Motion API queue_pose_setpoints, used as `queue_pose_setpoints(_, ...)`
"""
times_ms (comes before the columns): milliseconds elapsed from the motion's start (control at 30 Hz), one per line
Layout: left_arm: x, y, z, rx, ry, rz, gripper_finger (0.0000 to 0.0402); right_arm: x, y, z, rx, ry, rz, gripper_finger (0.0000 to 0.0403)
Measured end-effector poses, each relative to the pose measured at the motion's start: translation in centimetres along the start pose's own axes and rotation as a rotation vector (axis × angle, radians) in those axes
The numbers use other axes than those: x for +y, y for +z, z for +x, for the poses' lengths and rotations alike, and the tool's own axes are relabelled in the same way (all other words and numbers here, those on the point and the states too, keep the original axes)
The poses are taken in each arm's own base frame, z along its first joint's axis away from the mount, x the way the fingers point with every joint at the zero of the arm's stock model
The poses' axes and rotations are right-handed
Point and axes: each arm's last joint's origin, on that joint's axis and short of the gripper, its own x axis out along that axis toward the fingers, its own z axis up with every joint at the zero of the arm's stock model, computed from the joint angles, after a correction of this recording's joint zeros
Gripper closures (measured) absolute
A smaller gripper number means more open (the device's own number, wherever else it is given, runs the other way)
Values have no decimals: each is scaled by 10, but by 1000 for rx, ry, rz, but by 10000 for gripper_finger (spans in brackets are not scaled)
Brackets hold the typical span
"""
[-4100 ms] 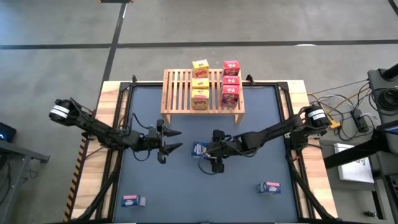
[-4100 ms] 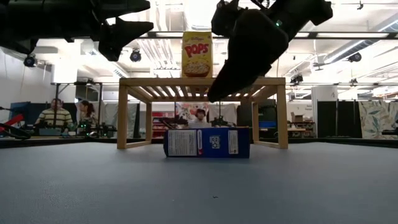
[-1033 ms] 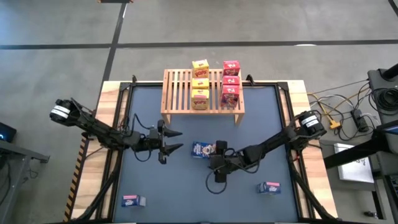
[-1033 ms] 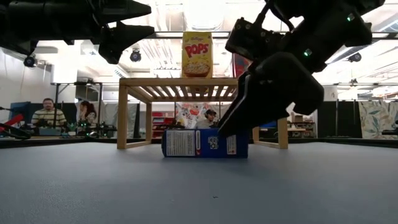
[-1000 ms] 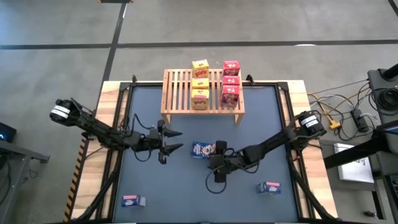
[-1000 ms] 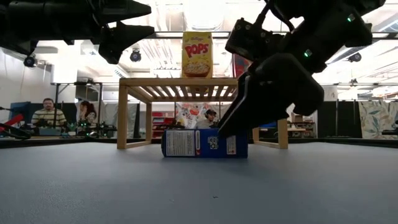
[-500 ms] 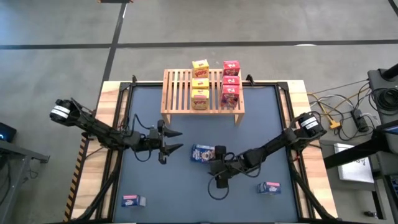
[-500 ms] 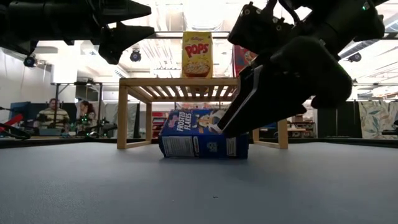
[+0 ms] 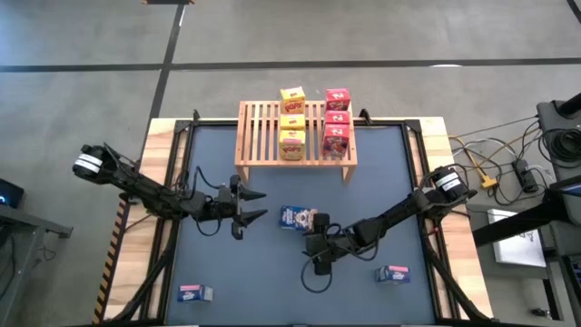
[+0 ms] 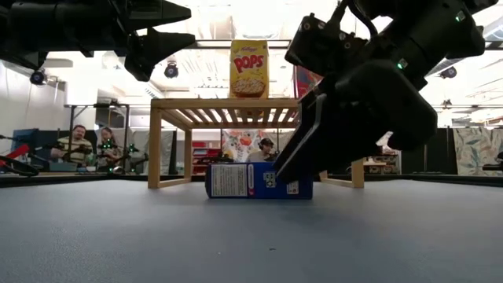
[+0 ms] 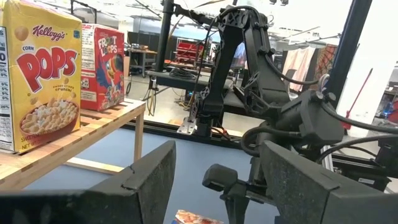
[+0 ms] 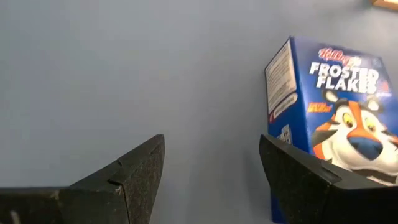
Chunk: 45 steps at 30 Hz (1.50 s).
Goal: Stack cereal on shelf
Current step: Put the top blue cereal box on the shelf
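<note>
While lying flat on the surface (image 9: 227, 263), a blue Frosted Flakes box (image 9: 296, 218) is seen just beside the right tool (image 9: 320, 263). Its fingers are spread wide, nothing held; the left tool (image 9: 252, 204) is likewise parted.

Two dark jointed arms (image 9: 145, 189), black cables, seemingly white-banded bases

Colour rundown: the shelf (image 9: 263, 132) is pale natural wood, slatted top. On it sit three yellow cereal boxes (image 9: 291, 122) with a red "POPS" logo and a bowl of golden cereal on the front, and beside them three red boxes (image 9: 336, 121) with a colourful toucan print. The blue box (image 12: 326, 124) lying on the mat has white "Frosted Flakes" lettering and an orange tiger, plus a white panel on its side. Two more blue boxes (image 9: 393, 273) (image 9: 194, 293) lie near the front edge. The table mat (image 9: 272, 272) is a flat slate blue-grey, framed in light wood. Both arms are black.
</note>
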Motion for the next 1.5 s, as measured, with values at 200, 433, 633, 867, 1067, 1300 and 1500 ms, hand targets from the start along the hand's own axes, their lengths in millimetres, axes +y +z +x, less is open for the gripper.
queue_pose_setpoints(200,0,0,0,0,0,0,183,0,6,-3,-42,-6,11,149)
queue_pose_setpoints(433,0,0,0,0,0,0,183,-2,6,-3,-42,-56,5,149)
queue_pose_setpoints(633,0,0,0,0,0,0,183,-2,6,-3,-43,-65,6,149)
queue_pose_setpoints(867,0,0,0,0,0,0,183,-5,6,-2,-48,-105,9,149)
queue_pose_setpoints(1067,0,0,0,0,0,0,183,-6,6,-2,-44,-107,11,149)
queue_pose_setpoints(1300,0,0,0,0,1,0,183,-8,2,-2,-1,-120,35,149)
queue_pose_setpoints(1500,0,0,0,0,0,0,183,-9,0,-2,14,-132,45,149)
